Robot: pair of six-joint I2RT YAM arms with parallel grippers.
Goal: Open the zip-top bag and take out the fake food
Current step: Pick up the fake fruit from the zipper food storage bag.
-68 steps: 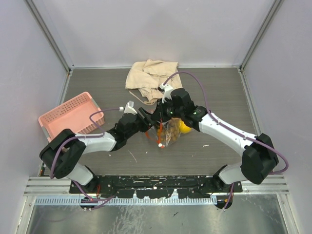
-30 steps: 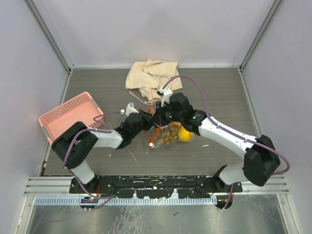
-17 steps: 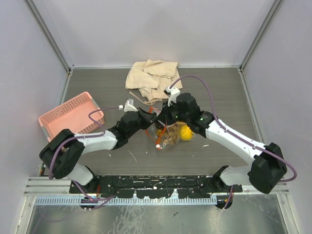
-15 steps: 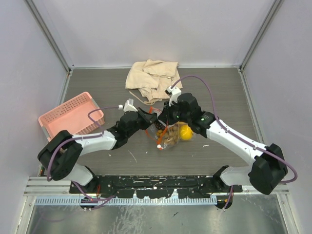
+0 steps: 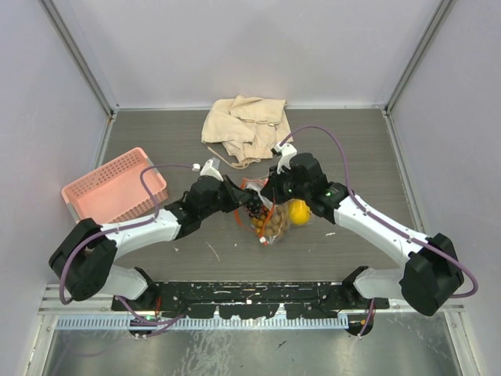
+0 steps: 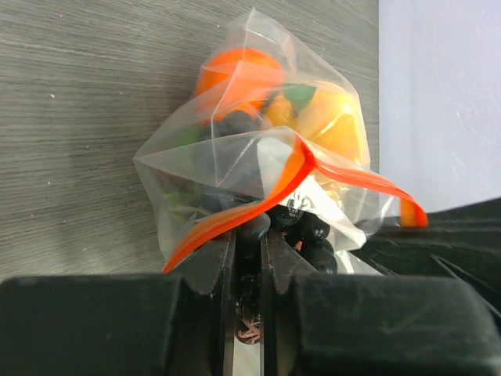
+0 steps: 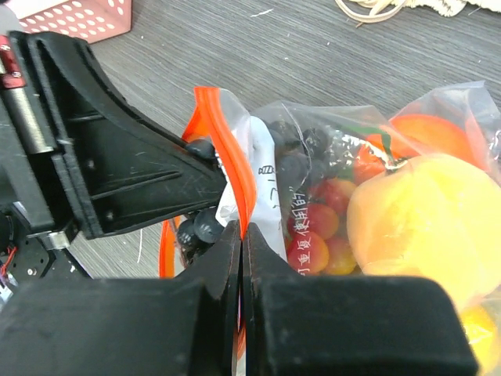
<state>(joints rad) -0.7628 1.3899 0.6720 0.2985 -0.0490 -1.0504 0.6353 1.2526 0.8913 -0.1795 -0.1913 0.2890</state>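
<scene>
The left end effector point(image 6: 249, 235) is pinched almost closed on the dark purple grapes inside the mouth of the clear thin plastic zip-top bag point(image 6: 235, 160). The right end effector point(image 7: 241, 235), facing it, is clamped narrow on one lip, and the mouth is parted. The bag sits between them near the middle of the grey wood-grain surface point(image 5: 360, 149). The fake food is inside: dark purple grapes point(image 7: 296, 168), a round orange fruit point(image 6: 235, 74) and a yellow lemon point(image 7: 415, 211). A crumpled beige cloth point(image 5: 243, 125) lies behind, and a pink plastic mesh basket point(image 5: 113, 184) stands to the left.
</scene>
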